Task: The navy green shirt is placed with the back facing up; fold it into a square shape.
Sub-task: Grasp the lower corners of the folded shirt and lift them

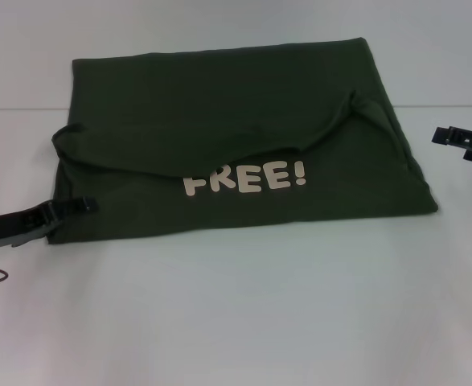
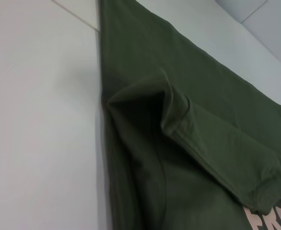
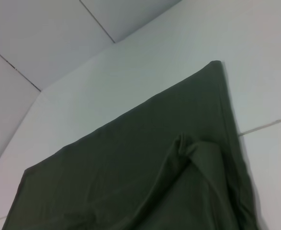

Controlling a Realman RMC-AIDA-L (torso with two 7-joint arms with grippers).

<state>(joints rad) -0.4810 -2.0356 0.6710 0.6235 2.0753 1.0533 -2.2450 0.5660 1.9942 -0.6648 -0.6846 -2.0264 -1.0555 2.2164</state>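
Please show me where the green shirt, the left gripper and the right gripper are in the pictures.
navy green shirt [image 1: 219,104]: head view, plain upper folded panel.
left gripper [image 1: 81,207]: head view, finger tips at the shirt's near left corner.
right gripper [image 1: 451,135]: head view, finger tips beside the shirt's right edge, apart.

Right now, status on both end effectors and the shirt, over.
Left end effector at the navy green shirt near-left corner. Right end effector off its right edge, clear of cloth. Shirt part-folded on the table, lettering showing. Nothing in the way.

Your left gripper [image 1: 81,207] sits low at your left side; your right gripper [image 1: 449,136] hangs farther forward at your right.
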